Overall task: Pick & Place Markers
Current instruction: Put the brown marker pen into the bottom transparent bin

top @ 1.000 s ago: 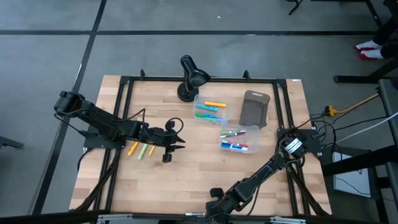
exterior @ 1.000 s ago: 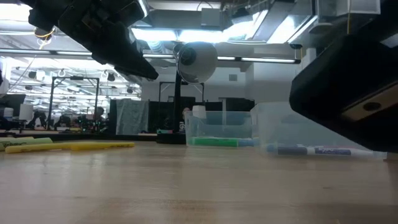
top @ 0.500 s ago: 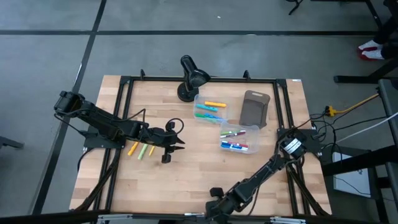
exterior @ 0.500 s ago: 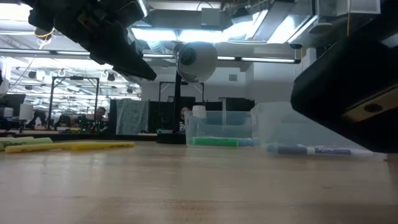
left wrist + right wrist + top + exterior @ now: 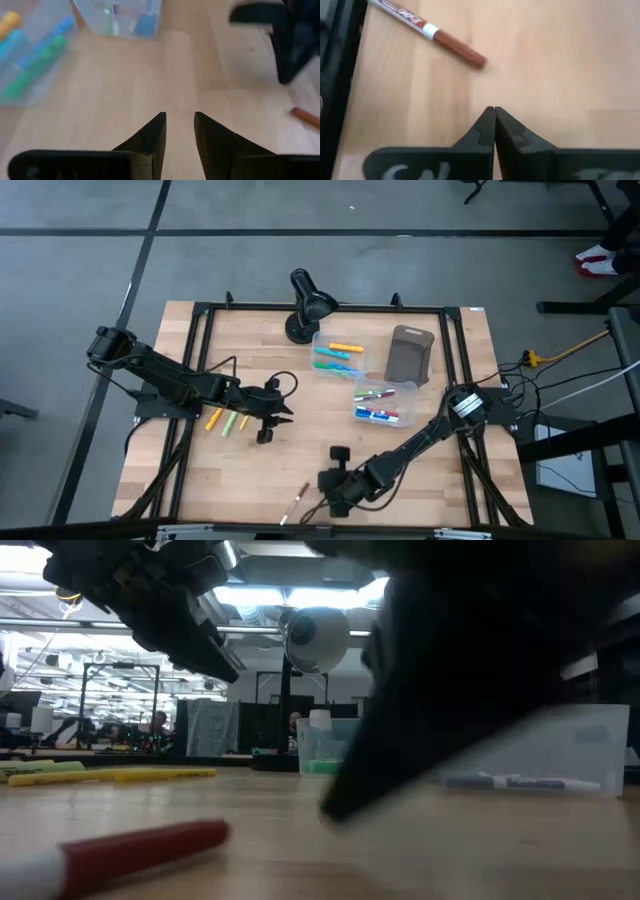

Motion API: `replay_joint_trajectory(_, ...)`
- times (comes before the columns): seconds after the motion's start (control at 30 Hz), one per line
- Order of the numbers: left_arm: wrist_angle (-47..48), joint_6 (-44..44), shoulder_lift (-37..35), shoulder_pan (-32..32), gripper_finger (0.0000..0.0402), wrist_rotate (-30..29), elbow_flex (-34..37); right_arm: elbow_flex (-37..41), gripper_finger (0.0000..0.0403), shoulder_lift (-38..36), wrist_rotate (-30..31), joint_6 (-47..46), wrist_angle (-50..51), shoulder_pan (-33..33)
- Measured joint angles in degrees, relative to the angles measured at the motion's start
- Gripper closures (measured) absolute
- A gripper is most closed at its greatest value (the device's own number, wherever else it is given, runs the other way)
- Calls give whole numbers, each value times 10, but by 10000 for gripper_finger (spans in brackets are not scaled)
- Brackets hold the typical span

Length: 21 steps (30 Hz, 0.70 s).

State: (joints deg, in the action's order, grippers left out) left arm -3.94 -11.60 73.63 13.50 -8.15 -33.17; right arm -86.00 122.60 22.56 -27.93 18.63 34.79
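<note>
Wooden tabletop [image 5: 300,450] filled the scene, and the change showed at its near edge: a red marker [image 5: 294,503] now lay there, where half a second before none had been in view. The right gripper [image 5: 335,500], which had sat at that edge then, had come in over the wood just beside the marker, its fingers pressed tight together on nothing, so no grasp was made. Farther in from that marker, the left gripper [image 5: 272,420] hung over the table, its fingers slightly parted and empty, next to the yellow, orange and green markers [image 5: 228,420] lying loose. Beyond stood two clear bins [image 5: 362,380] already holding markers, with a grey-brown tray [image 5: 409,353] beside them.
</note>
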Motion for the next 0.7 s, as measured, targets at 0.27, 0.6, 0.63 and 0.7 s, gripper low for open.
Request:
replay_joint_trajectory(0.27,50,-97,0,3,305,130,0,-1,397,-74,37,9,78,-18)
replay_joint_trajectory(0.6,81,-239,0,53,305,286,0,-1,396,-148,35,211,39,9)
replay_joint_trajectory(0.63,80,-266,0,59,306,263,0,1,396,-152,50,223,39,13)
replay_joint_trajectory(0.7,84,-299,0,77,308,218,0,17,396,-163,62,239,45,17)
